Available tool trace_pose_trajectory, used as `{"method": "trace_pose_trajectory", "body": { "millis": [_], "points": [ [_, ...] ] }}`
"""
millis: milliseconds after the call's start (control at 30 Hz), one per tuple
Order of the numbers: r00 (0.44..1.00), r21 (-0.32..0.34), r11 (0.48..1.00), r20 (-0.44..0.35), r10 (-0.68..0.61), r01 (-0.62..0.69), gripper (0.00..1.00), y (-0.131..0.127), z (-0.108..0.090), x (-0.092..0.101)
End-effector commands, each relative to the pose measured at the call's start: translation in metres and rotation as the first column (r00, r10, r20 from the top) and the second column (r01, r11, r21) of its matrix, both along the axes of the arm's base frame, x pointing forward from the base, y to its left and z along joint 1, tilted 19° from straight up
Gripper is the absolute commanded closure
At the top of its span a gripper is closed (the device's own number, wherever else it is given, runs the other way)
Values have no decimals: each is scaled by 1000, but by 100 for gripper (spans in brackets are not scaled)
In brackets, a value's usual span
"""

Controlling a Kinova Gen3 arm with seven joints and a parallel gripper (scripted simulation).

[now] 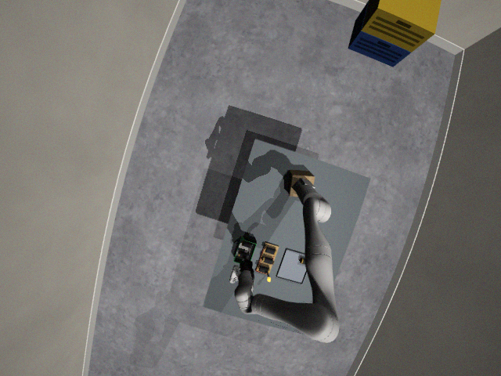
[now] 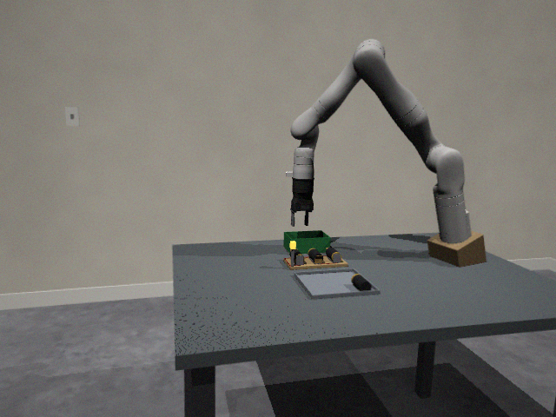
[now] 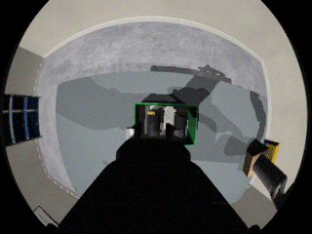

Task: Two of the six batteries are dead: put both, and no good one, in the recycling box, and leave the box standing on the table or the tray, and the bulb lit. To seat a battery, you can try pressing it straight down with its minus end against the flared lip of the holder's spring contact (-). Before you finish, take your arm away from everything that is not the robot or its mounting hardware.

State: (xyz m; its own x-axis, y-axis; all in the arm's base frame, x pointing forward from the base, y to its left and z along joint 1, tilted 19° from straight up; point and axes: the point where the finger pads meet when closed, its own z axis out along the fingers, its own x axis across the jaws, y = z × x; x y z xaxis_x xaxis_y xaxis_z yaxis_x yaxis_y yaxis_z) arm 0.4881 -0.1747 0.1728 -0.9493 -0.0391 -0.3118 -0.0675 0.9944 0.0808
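The gripper (image 2: 300,223) (image 3: 154,130) is open and empty, pointing down above the green recycling box (image 2: 309,245) (image 3: 191,128). The box stands upright on the table. Inside it in the wrist view lie a dark battery with an orange end (image 3: 153,124) and a second dark battery (image 3: 180,125). The wooden holder (image 2: 321,265) bears three batteries, at its left (image 2: 296,255), middle (image 2: 315,254) and right (image 2: 333,254) in the exterior view. The bulb (image 1: 268,279) (image 2: 293,245) is bright yellow and looks lit. One battery (image 1: 302,260) (image 2: 360,281) lies on the tray (image 1: 290,267) (image 2: 325,283). The fingers partly hide the box's inside.
The holder stands between the box and the tray. The arm's wooden base block (image 1: 297,189) (image 2: 471,252) is on the table (image 2: 251,309) beyond them. A yellow and blue cabinet (image 1: 398,28) stands on the floor away from the table.
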Motion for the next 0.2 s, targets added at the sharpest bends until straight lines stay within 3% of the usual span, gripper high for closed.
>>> {"method": "trace_pose_trajectory", "body": {
  "millis": [0,167],
  "points": [
    [1000,0,1000,2,0,0,10,0,1,0],
    [1000,0,1000,2,0,0,10,0,1,0]
  ]
}}
